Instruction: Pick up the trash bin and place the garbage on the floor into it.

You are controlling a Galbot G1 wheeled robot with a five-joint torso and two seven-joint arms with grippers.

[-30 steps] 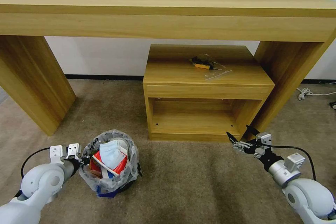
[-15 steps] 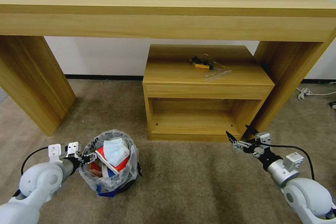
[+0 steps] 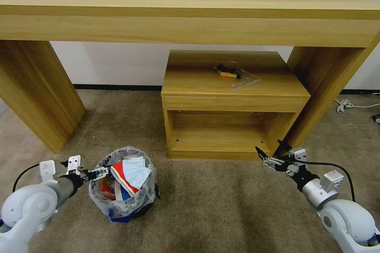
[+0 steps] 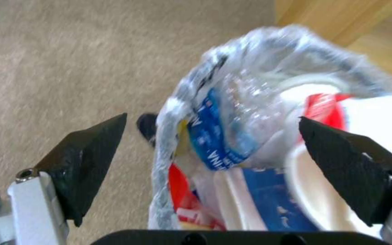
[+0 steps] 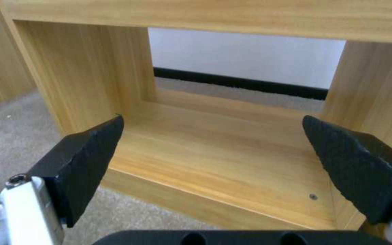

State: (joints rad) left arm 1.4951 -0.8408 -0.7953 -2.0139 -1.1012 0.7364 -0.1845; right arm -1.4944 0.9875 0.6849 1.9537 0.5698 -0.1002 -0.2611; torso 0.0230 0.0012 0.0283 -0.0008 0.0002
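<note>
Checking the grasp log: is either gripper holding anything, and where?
Nothing held. Left gripper is open beside the trash bin; right gripper is open, empty.

The only letters to see are white ones on the blue label of a clear bottle (image 4: 218,136) inside the trash bin (image 4: 250,68). They are blurry and turned sideways, and seem to end in "INA". The whole word cannot be read.

A plain indoor room, perhaps an office. A long wooden desk (image 3: 190,12) stands against a white wall (image 3: 118,63). Beige carpet (image 3: 221,205) covers the floor.
</note>
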